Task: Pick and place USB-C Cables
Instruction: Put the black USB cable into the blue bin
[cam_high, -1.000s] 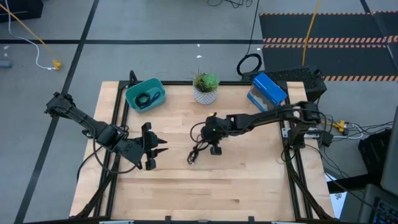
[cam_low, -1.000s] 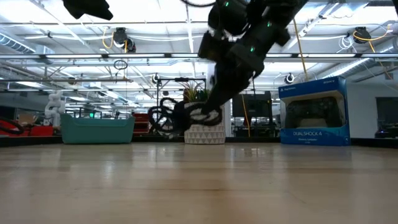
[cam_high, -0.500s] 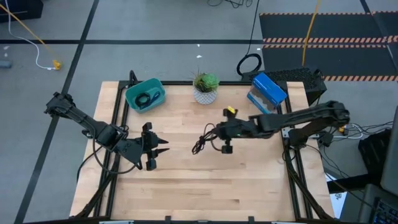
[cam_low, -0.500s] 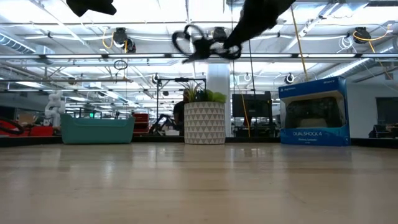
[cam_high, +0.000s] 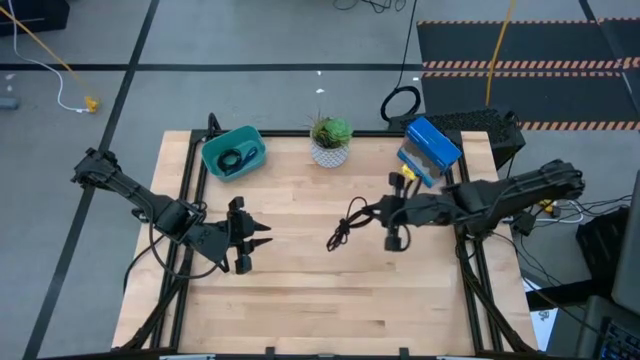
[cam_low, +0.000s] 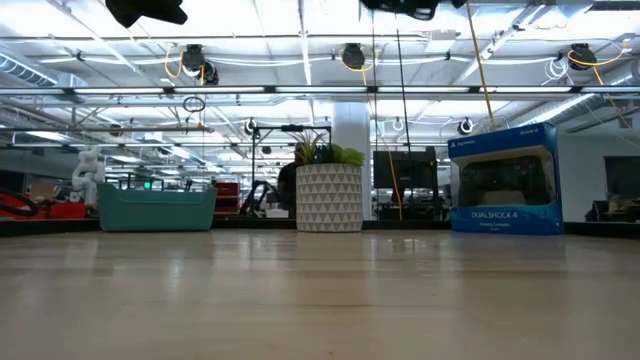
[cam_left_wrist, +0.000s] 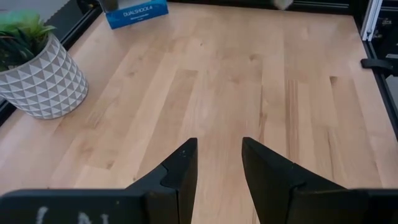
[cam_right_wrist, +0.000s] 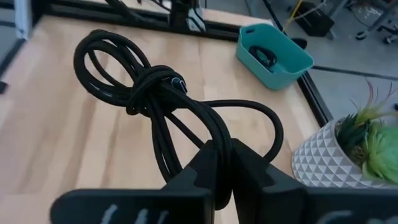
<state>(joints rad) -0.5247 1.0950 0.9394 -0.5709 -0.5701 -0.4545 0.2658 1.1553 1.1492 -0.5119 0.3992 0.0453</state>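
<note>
A black USB-C cable (cam_high: 345, 225), tied into a long looped bundle (cam_right_wrist: 143, 81), is held above the middle of the table by my right gripper (cam_high: 376, 213), which is shut on it. Another dark cable (cam_right_wrist: 264, 56) lies inside the teal bin (cam_high: 233, 152) at the far left. My left gripper (cam_high: 252, 236) stands open over the table's left half, with only bare wood between its fingers (cam_left_wrist: 183, 171). My right gripper pinches several strands of the bundle at its near end (cam_right_wrist: 208, 134) between its two fingers (cam_right_wrist: 202, 165). The fingers slant downward toward the table's left and lie along the bundle. The bundle reaches out past the fingertips, clear of the table, with its knotted middle (cam_right_wrist: 163, 84) and far loop (cam_right_wrist: 102, 53) free.
A potted plant (cam_high: 330, 140) in a white patterned pot stands at the far middle. A blue controller box (cam_high: 430, 148) sits at the far right. The table's near half (cam_high: 330, 310) is bare wood. Black frame rails (cam_high: 470, 270) run along its sides.
My right gripper has risen and drawn back toward the table's right edge, staying shut on the black cable. The cable, whose lower end was just above the table, now hangs well clear of it. In the low view the gripper has gone up out of the picture.
</note>
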